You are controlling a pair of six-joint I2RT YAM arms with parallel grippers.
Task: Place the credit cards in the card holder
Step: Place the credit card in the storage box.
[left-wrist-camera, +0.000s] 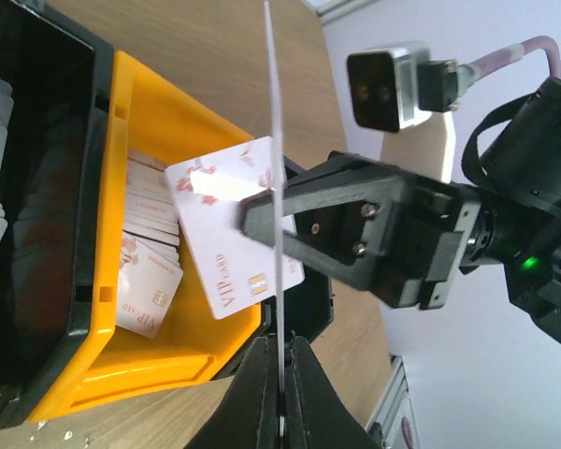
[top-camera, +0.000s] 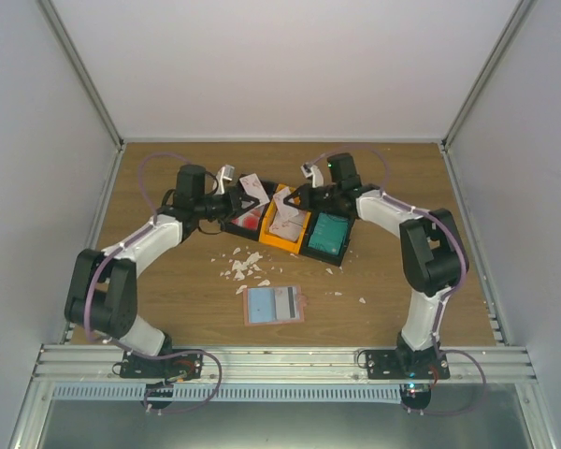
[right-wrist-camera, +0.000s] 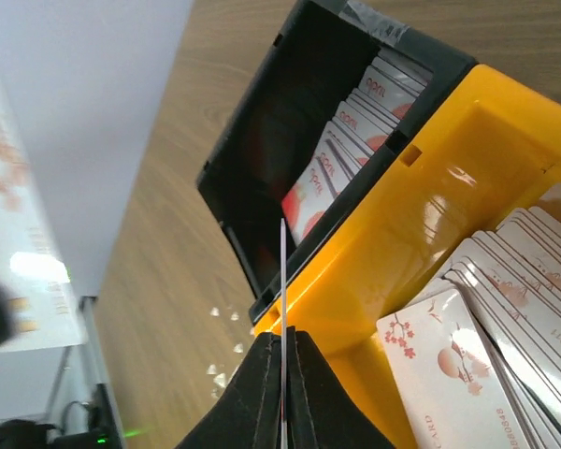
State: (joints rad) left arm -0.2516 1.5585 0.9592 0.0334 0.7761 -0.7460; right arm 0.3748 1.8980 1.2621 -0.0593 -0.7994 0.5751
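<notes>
Left claw (left-wrist-camera: 280, 365): clenched on a white credit card (left-wrist-camera: 273, 140), edge-on, standing straight up from the fingertips.
Scraps (top-camera: 243, 267): on the table (top-camera: 168, 290), nearer the arm bases than both claws.
Card holder (top-camera: 273, 305): open and flat, nearer the arm bases than most of the scraps, well apart from both claws.
Tray (left-wrist-camera: 86, 206): under both claws, with stacked cards in its orange compartment (left-wrist-camera: 112, 346).
Right claw (right-wrist-camera: 282, 354): clenched on a VIP card (left-wrist-camera: 226, 234), above the orange compartment.

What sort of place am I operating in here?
Probably a lab robot test cell: plain white walls in metal framing enclose a wooden table, and a three-bin tray of credit cards stands on it.
</notes>
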